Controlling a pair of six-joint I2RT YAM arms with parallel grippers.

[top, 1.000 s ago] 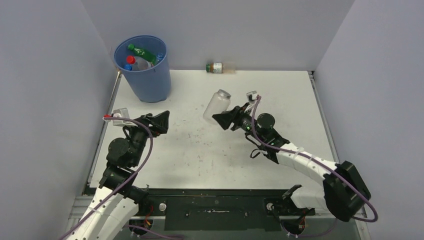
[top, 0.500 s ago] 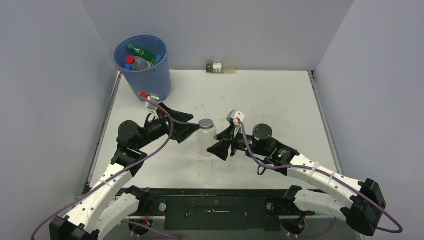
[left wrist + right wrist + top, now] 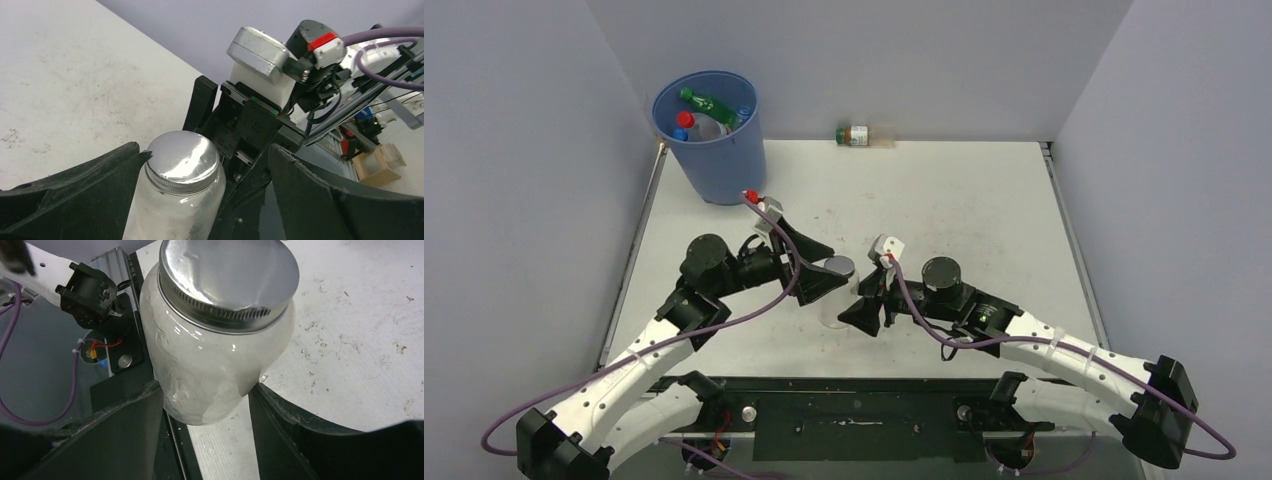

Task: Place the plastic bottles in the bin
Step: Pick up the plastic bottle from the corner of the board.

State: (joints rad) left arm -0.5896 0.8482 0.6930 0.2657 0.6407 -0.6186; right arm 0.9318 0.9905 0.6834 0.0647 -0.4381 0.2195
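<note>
One frosted clear jar with silver lid (image 3: 210, 355) mid-table (image 3: 984, 200), your right gripper (image 3: 205, 390) clamped on its body, your left gripper (image 3: 205, 150) spread wide around its lid, plastic bottles (image 3: 707, 103) in round blue plastic bin (image 3: 724, 165), far-left corner.

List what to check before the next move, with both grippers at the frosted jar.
1. The right gripper grips the frosted jar, a finger against each side: ok.
2. The left gripper is set around the jar's neck: ok.
3. The left gripper is closed on it: not ok; one finger touches the lid, the other stands apart.
4. Lid seated on the jar: ok.
5. Jar resting on the table or lifted: lifted.
6. The bin is upright, mouth open: ok.
</note>
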